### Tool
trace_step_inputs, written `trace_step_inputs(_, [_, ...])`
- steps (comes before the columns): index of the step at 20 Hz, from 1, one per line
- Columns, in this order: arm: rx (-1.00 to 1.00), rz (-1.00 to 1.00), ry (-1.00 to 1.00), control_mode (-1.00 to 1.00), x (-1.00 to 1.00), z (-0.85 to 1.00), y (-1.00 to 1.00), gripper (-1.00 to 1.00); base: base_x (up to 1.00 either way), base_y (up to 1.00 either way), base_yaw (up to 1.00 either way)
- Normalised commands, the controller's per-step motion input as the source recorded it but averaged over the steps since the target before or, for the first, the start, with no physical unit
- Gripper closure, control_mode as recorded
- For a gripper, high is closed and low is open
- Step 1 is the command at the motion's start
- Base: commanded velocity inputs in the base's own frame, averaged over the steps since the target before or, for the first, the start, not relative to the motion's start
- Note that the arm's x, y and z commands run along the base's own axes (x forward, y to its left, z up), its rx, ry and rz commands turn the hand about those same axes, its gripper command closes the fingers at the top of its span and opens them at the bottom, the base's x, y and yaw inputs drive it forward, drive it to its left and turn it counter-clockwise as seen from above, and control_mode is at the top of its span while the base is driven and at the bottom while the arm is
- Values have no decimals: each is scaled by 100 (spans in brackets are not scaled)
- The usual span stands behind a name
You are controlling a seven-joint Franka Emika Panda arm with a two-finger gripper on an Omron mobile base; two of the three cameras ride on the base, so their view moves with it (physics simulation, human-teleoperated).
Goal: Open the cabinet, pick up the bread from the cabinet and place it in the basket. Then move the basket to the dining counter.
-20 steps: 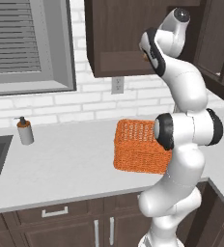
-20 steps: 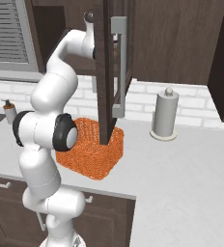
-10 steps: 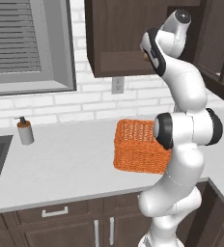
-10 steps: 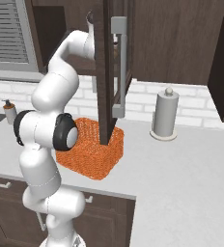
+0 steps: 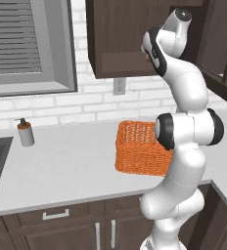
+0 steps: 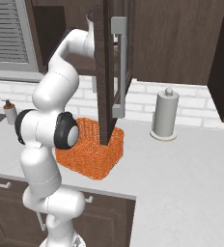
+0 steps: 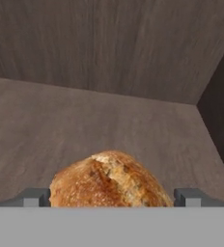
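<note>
Left base view: arm reaches up from the worktop into the cabinet (image 5: 130, 39), a dark brown wood wall unit above the white brick backsplash. Hand is inside the opening; a speck of golden brown beside the wrist is probably the bread (image 5: 147, 57), too small to be sure. The basket (image 5: 140, 149), an orange woven mesh box with no handle, sits on the light grey worktop (image 5: 61, 166) below the cabinet, partly hidden by the arm's elbow. Judged: parked there so the loaf has a short drop. A soap dispenser (image 5: 25, 133) stands near the sink edge.

Right base view: the cabinet door (image 6: 106, 72) stands swung out edge-on toward the camera, with its long silver bar handle (image 6: 119, 67) facing right. So the opening step reads as done. The door's lower end overlaps the basket in this view. A paper towel holder (image 6: 163, 116), an upright grey cylinder with a knob, stands well apart on the right.

Hand view: the bread is a rounded, crusty loaf with a cracked top, lying on the matte wood-grain cabinet shelf (image 7: 85, 130). Gripper (image 7: 112, 197): jaws around the bread, one grey fingertip on each side of the loaf. Whether the tips touch the crust I cannot tell. Judged step: grasping the bread; whether it is held I cannot tell either.
</note>
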Motion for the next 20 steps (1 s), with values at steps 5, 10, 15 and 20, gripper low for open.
trace_step_inputs(5, [2,0,15,-100,0,-74,0,-100,0,0,0])
trace_step_inputs(10, [6,0,7,-100,-10,-100,22,-100,0,0,0])
trace_step_inputs(15, [9,0,7,-100,22,-85,56,100,0,0,0])
trace_step_inputs(20, [3,0,29,-100,41,-25,59,100,0,0,0])
